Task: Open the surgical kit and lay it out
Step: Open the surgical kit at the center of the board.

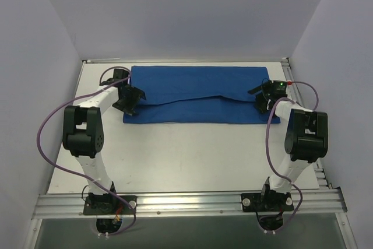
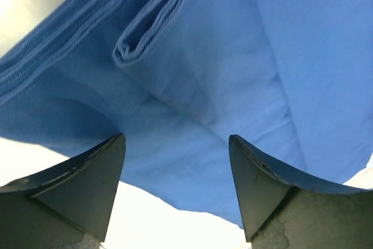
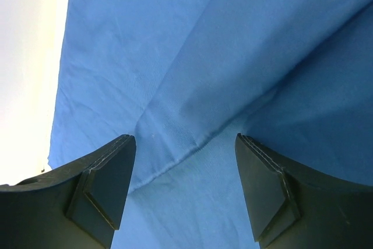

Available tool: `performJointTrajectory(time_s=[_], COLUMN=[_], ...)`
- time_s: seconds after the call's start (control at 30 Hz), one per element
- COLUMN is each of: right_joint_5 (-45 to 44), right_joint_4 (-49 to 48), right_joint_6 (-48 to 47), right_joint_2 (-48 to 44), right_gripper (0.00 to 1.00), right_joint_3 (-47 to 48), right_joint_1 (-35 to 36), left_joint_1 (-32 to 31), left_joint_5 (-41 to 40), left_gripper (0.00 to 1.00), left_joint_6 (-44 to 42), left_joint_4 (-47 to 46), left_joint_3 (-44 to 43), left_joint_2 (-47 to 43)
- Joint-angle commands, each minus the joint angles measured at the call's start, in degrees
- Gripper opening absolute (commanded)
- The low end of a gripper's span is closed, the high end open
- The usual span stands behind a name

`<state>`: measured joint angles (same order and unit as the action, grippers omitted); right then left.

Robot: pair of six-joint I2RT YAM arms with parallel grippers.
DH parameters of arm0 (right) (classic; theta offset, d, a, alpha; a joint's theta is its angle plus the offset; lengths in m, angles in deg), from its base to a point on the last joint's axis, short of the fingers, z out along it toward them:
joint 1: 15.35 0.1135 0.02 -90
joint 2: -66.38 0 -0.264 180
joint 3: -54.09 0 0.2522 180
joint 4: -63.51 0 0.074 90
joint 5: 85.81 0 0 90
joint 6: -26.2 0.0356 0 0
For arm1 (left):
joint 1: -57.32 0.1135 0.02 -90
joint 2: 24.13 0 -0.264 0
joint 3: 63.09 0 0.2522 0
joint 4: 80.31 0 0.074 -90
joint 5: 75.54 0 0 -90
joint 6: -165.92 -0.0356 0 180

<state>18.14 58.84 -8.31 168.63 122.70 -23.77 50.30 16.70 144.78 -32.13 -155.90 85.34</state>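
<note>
**benchlurker:** anyone able to see what's inside the surgical kit [image 1: 201,94]? All I get is the royal-blue wrap folded into a long strip, lying flat on the far part of the worktop [image 1: 186,155]. The layers cover whatever's in there.

**yam_fan:** nope, can't tell either. Both wrist views are basically wall-to-wall blue and crop off most of the wrap. The left wrist view shows a rolled fold [image 2: 134,51] with stacked edges. The right one only shows a hem line [image 3: 192,144] running diagonally.

**benchlurker:** anything in the way?

**yam_fan:** from above, each arm's black wrist hides a bit of the wrap's ends. Purple cables [image 1: 44,126] loop out to either side of the wrap, and a metal rail [image 1: 186,202] sits well to the near side of it.

**benchlurker:** and the grippers?

**yam_fan:** left gripper [image 2: 176,138] is at the wrap's left end, fingers [image 2: 87,185] spread wide, cloth showing in the gap. Right gripper [image 3: 185,138] is at the wrap's right end, also spread. Neither is pinching anything I can see. Whether the tips touch the cloth, I can't tell.
</note>
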Motion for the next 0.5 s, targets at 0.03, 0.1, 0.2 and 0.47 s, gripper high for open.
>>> performJointTrajectory(time_s=[0.03,0.1,0.2,0.47], right_joint_5=[1.16,1.51,1.78,2.04], right_joint_4=[-2.92,-3.18,-3.54,-3.89], right_joint_6=[-0.73,-0.81,-1.17,-2.13], right_joint_2=[-0.92,-0.22,0.49,0.66], right_gripper=[0.69,0.69,0.69,0.67], right_joint_3=[0.08,0.43,0.7,0.7], right_joint_1=[-0.54,-0.63,-0.71,-1.07], left_joint_1=[1.75,2.02,2.37,3.16], left_joint_5=[0.4,0.22,0.31,2.15], left_gripper=[0.76,0.74,0.68,0.49], left_joint_6=[1.63,2.24,2.77,3.21], left_joint_4=[-4.87,-6.11,-7.52,-10.24], left_joint_3=[0.21,0.56,0.3,-0.76], left_joint_2=[0.66,0.74,1.36,4.34])
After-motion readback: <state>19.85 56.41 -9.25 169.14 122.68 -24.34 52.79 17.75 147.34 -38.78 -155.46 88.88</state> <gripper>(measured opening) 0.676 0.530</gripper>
